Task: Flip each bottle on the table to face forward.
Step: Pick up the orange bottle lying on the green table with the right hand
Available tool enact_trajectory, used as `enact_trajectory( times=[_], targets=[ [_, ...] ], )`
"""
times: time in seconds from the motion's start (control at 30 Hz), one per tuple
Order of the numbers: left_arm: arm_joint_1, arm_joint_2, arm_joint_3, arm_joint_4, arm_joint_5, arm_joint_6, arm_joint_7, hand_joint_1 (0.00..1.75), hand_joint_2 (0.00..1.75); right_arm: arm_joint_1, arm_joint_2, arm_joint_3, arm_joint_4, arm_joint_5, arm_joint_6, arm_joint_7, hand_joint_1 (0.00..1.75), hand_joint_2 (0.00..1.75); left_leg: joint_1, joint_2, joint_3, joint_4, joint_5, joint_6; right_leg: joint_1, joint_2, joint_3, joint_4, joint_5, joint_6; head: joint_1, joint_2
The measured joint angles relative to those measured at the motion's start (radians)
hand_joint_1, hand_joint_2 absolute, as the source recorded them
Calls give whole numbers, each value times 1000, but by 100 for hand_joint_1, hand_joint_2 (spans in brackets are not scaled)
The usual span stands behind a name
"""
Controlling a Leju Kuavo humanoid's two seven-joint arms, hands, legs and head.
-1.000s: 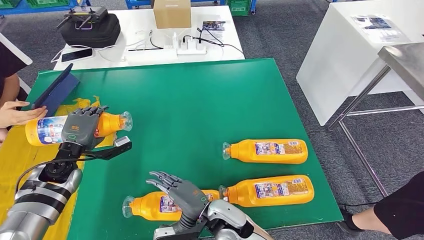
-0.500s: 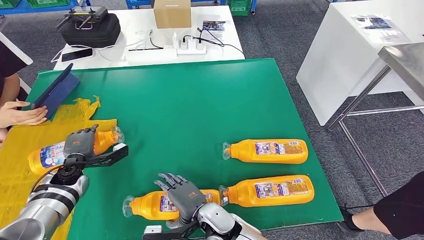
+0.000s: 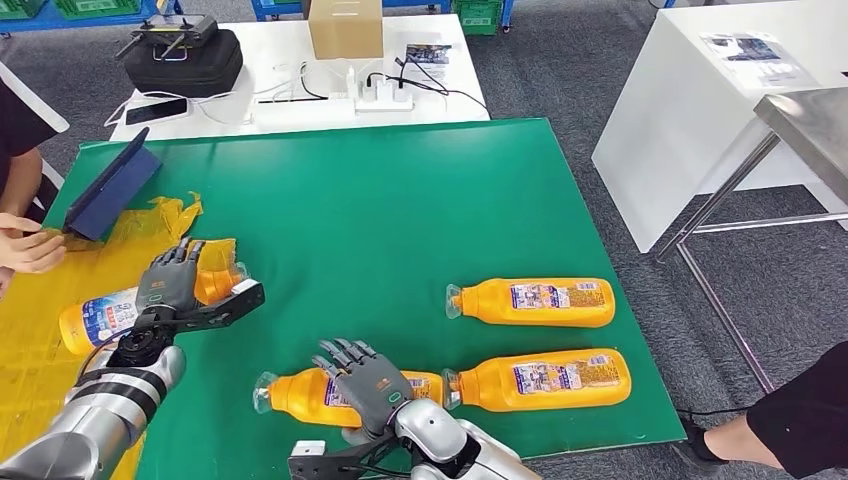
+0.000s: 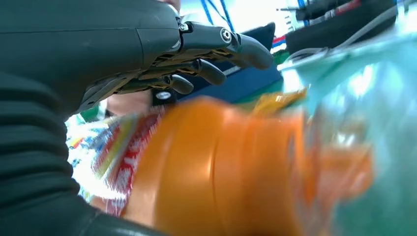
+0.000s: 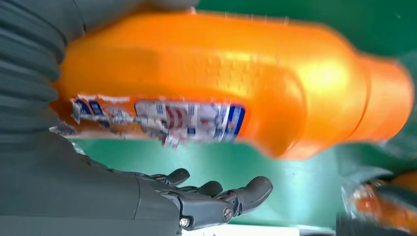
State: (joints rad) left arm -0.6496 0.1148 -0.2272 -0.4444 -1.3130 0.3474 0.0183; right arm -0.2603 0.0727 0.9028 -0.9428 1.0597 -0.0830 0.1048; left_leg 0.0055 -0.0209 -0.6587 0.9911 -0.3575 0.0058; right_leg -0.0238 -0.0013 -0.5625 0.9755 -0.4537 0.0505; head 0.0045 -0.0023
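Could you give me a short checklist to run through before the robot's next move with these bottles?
1. Left hand over the left bottle: ok, fingers open.
2. Left bottle resting on the yellow sheet: cannot tell.
3. Right hand over the near bottle: ok; firm hold: cannot tell.
4. The two right-side bottles clear of both hands: ok.
5. Person's hand near the left bottle: not ok, close by.

Silver arms (image 3: 95, 420), seemingly dark-grey fingers (image 3: 350, 355)
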Motion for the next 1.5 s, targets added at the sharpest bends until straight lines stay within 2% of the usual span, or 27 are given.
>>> enact_trajectory(
  times=[0.1,0.13,0.2,0.27,0.37,0.63,0.93,1.1,1.27,1.5],
  targets=[
    [35,-34,50,-85,238,51,-227,0,175,-6,-2,-22,21,-9,10,19,175,175,0,-1,1,0,0,0,0,0,1,0,0,0,0,0],
    [59,-47,61,-146,326,39,-277,0,175,-7,-3,-34,28,-13,9,21,175,175,0,-1,1,0,0,0,0,0,2,0,0,0,0,0],
    [116,-69,67,-304,477,-1,-324,0,175,-10,-4,-61,43,-25,7,22,175,175,-1,-1,1,0,0,1,0,0,2,-1,1,1,0,0],
    [166,-83,64,-460,557,-26,-329,0,175,-15,-3,-89,56,-37,8,20,175,175,-1,0,1,0,0,1,0,0,2,-2,1,1,0,0],
    [205,-92,59,-622,602,-38,-328,0,175,-27,-2,-123,74,-49,10,17,175,175,-1,0,3,0,0,1,0,0,3,-2,1,1,0,0],
    [248,-93,21,-869,662,-43,-350,0,175,-60,0,-218,120,-175,34,-47,175,175,0,-1,5,0,3,2,0,0,6,-2,2,1,0,0],
    [262,-92,-34,-968,673,-34,-355,0,175,-83,9,-281,162,-254,28,-74,175,175,0,-1,7,0,3,3,0,0,7,-2,3,2,0,0],
    [283,-91,-73,-1014,679,-17,-346,0,175,-81,23,-348,174,-308,-74,-113,175,175,0,-1,7,0,3,3,0,0,7,-2,4,4,0,0],
    [324,-90,-86,-1062,728,-44,-345,0,175,-34,38,-419,100,-351,-151,-163,175,175,0,-1,4,0,3,3,0,0,6,-2,4,4,0,0],
    [361,-90,-100,-1095,757,-73,-352,0,175,51,51,-485,-8,-388,-186,-217,175,175,0,0,-3,0,4,2,0,0,8,-1,4,5,0,0]
  ],
)
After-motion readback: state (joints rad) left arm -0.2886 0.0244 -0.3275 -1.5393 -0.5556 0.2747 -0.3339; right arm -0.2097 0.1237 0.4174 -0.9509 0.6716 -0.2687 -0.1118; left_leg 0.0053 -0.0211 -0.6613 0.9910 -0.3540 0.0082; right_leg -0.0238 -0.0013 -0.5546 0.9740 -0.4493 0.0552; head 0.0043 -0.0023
